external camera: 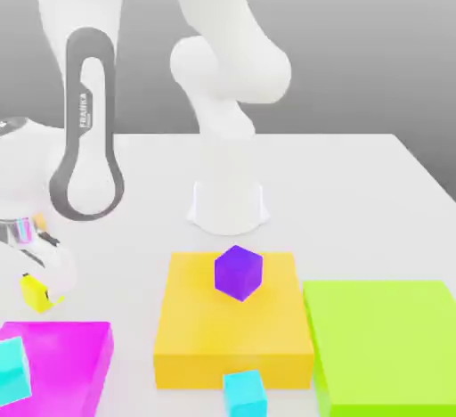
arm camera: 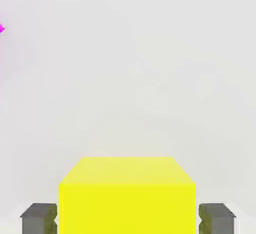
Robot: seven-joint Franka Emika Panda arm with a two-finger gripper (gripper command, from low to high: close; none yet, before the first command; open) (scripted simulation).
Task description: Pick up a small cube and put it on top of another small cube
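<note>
Small yellow cube (arm camera: 127, 195) sits between end effector (arm camera: 128, 218) fingers (arm camera: 39, 218), with a small gap on both sides; cube on white surface (external camera: 356, 192) just behind magenta block (external camera: 62, 353); arm reaches low, end effector pointing down

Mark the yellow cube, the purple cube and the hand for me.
yellow cube (arm camera: 126, 198), hand view, front face.
purple cube (external camera: 238, 273), exterior view, middle, on the orange block.
hand (external camera: 43, 283), exterior view, between fingertips, open around the yellow cube.
</note>
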